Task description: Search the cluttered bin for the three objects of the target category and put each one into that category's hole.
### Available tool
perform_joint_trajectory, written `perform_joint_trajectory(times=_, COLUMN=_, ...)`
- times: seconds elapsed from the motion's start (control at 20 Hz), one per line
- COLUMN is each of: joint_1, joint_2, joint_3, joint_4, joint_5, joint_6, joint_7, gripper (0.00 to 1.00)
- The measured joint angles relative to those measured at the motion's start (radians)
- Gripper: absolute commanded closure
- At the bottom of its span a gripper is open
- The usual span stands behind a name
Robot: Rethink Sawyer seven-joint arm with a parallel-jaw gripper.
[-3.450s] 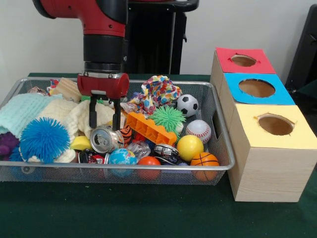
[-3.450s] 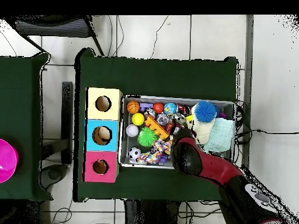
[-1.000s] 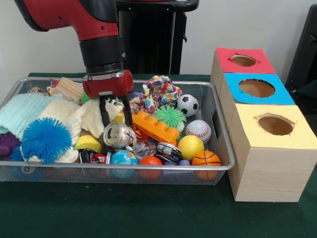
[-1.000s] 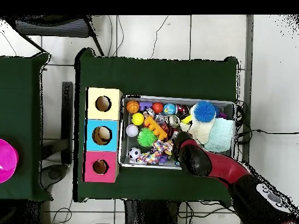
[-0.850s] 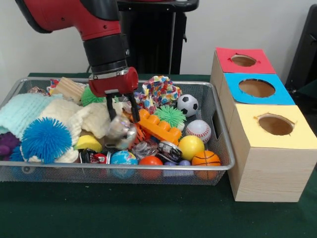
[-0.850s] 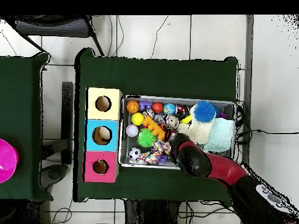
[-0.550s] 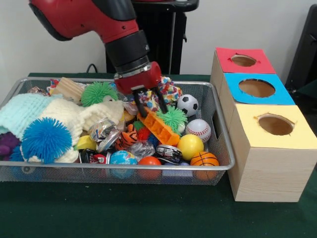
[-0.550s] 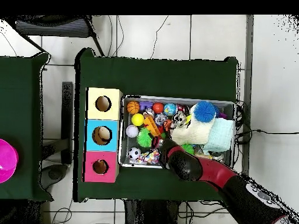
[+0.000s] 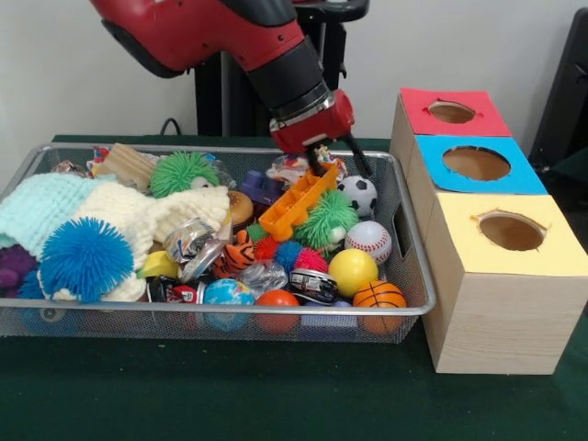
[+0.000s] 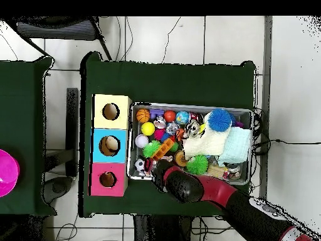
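Observation:
My gripper hangs tilted over the far right part of the wire bin, open with nothing between its fingers. One finger is next to the raised end of an orange toy brick. A soccer ball lies just below the other finger. A crushed can rests mid-bin beside the cream cloth. Baseball, yellow ball and basketball sit at the bin's right front. In the overhead view the arm covers the gripper.
Three wooden boxes stand right of the bin, with holes in red, blue and yellow tops. Green spiky balls, a blue spiky ball and a mint cloth fill the bin.
The gripper closed on the crushed can, lifted it, then let it fall back mid-bin. It swept to the right across the bin, tipping the orange brick and shifting the toys.

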Motion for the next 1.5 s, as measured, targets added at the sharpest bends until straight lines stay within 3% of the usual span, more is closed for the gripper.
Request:
perform_joint_trajectory(times=0.3, joint_1=0.099, joint_2=-0.145, joint_3=-0.038, joint_4=0.039, joint_5=0.000, joint_6=0.000, joint_7=0.000, gripper=0.00)
perform_joint_trajectory(times=0.45, joint_1=0.150, joint_2=-0.262, joint_3=-0.056, joint_4=0.041, joint_5=0.002, joint_6=0.000, joint_7=0.000, gripper=0.00)
perform_joint_trajectory(times=0.7, joint_1=0.164, joint_2=-0.369, joint_3=-0.068, joint_4=0.042, joint_5=0.011, joint_6=0.000, joint_7=0.000, gripper=0.00)
perform_joint_trajectory(times=1.5, joint_1=0.153, joint_2=-0.442, joint_3=-0.092, joint_4=0.023, joint_5=0.029, joint_6=0.000, joint_7=0.000, gripper=0.00)
